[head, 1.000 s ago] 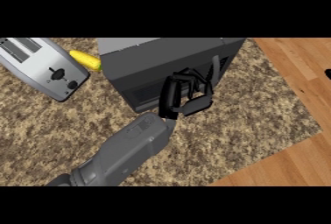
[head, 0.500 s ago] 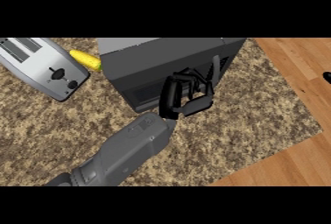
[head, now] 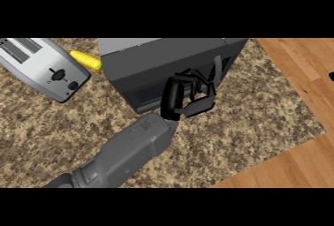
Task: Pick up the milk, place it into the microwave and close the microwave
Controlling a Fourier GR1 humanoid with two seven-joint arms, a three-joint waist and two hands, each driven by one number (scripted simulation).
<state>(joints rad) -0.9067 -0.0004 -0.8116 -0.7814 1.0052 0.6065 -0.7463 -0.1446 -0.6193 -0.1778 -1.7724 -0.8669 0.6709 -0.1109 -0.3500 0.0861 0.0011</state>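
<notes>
Milk: no carton showed anywhere on the bench; I judged it either already inside the microwave or hidden by the hand, and could not tell which.
Microwave (head: 163,59): a dark grey box stood at the top middle of the view, its front face turned toward the robot; whether the door was fully closed could not be made out behind the hand.
Hand at the door: one black hand (head: 187,96) lay against the lower right part of the microwave's front, near the corner, on a grey forearm (head: 127,152) that came up from the lower left edge. Which arm it was could not be settled from this single view.
Fingers (head: 175,90): curled and bunched against the front; whether they gripped anything could not be seen.
Other hand: only a dark speck at the right edge, too small to identify.
Step in hand: by my reckoning, the closing of the door.
How to do it well: push flat and square on the door's outer edge, follow its swing to the end, and avoid hooking the curled fingers on the rim.
Nearby: a silver toaster (head: 42,66) stood to the left, a yellow corn cob (head: 87,60) between it and the microwave.
Bench (head: 261,101): speckled brown stone, with a wooden floor (head: 294,163) to the right.
</notes>
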